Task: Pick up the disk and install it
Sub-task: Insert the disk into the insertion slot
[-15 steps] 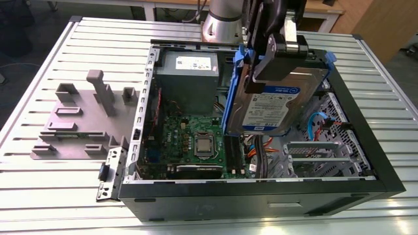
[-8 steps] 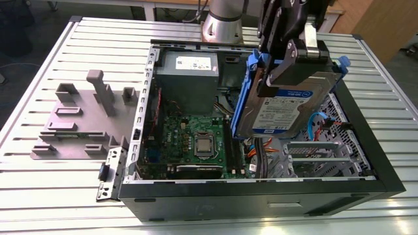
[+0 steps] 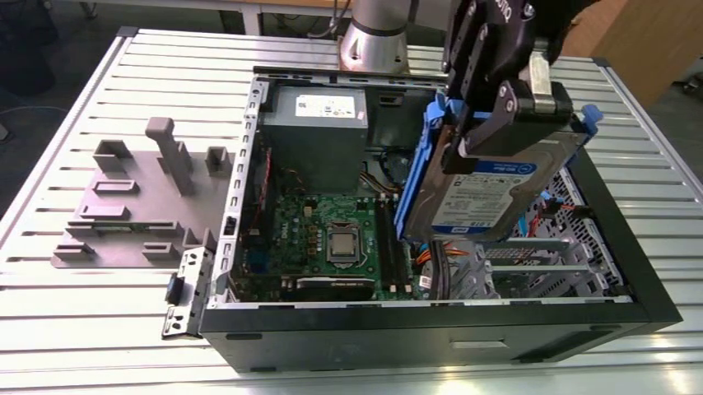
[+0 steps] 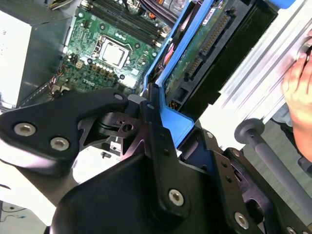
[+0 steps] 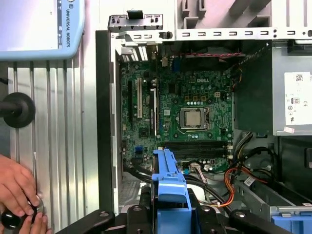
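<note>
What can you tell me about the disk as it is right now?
The disk is a flat silver-metal hard drive with a white-and-blue label, edged by a blue plastic carrier frame. The gripper is shut on its upper end, holding it steeply tilted above the open computer case, not yet seated inside. Its green circuit-board underside shows in the second wrist view.
</note>
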`<state>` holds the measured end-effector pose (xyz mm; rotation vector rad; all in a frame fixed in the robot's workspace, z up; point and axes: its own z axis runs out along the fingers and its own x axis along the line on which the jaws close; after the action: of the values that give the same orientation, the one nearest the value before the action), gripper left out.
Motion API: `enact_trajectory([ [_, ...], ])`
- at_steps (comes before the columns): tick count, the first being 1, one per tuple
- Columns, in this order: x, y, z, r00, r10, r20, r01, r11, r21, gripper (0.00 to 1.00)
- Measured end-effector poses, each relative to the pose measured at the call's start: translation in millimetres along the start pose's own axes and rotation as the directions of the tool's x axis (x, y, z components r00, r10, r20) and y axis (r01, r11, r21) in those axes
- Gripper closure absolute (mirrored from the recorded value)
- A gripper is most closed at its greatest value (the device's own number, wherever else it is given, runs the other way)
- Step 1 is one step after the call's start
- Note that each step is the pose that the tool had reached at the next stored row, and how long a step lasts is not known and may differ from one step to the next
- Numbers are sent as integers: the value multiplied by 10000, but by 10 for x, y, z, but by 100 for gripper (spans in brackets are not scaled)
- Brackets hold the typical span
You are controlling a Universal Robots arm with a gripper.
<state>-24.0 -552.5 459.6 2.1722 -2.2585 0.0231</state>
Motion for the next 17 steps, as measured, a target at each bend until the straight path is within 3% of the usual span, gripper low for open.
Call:
enact_trajectory([
  [11,15,-143,21,10000,-26,1,26,10000,0,64],
  [17,14,-188,26,10000,-48,-1,48,10000,-1,64],
])
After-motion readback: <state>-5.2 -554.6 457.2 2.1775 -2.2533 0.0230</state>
